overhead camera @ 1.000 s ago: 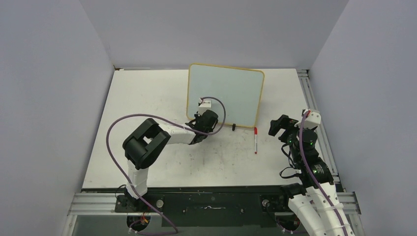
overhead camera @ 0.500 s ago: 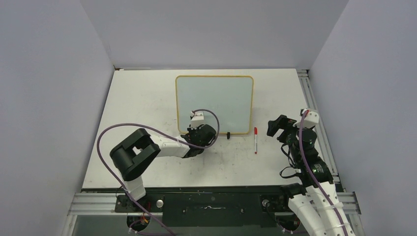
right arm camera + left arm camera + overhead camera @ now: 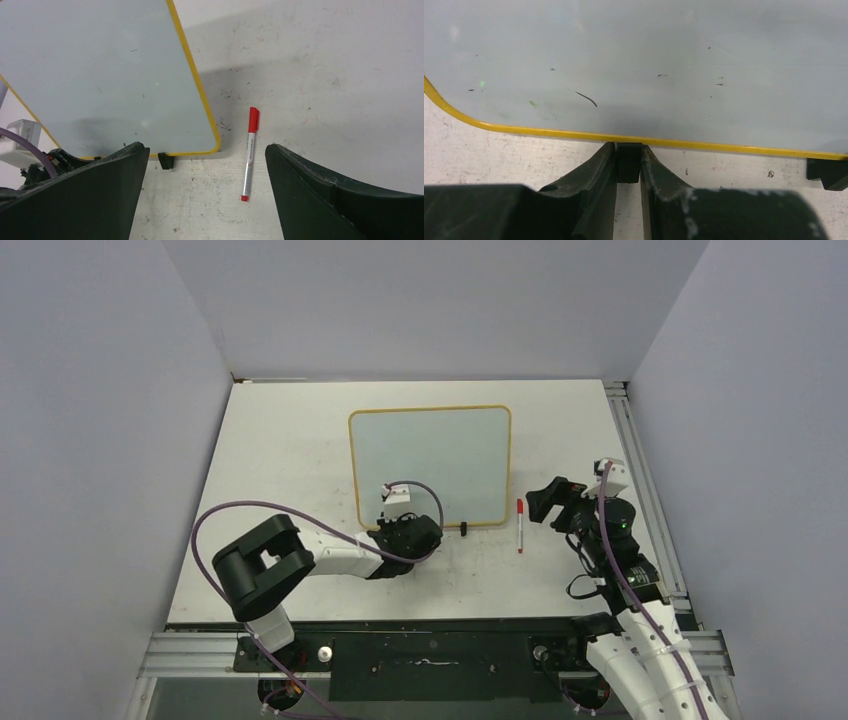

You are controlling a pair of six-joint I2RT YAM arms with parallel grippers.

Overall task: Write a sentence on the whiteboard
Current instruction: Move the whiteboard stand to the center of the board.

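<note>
- Left claw [image 3: 405,527] is pinched on the black clip foot [image 3: 629,162] at the near edge of the whiteboard [image 3: 430,455]. In the left wrist view its two fingers [image 3: 599,167] press that foot from either side. We judge this hold is there to steady or square the board for writing.
- Right claw [image 3: 547,502] hangs spread wide with nothing in it. It sits right of the board and faces the marker, which we read as set up for a pickup.
- We see the table [image 3: 290,440] carrying everything, its pale top scuffed and speckled.
- We find the whiteboard in the middle of the table, a little toward the far side, face up toward the overhead camera. Whether it lies quite flat we cannot tell.
- Its surface shows only faint specks and one short dark stroke, so the sentence is not yet begun.
- A red-capped marker [image 3: 248,152] lies on the table just right of the board's near right corner. It points near-to-far, apart from both claws, and it sits between the right claw's open fingers in that wrist view.
- The other clip foot [image 3: 165,161] sits free at the near edge, toward the right corner.
</note>
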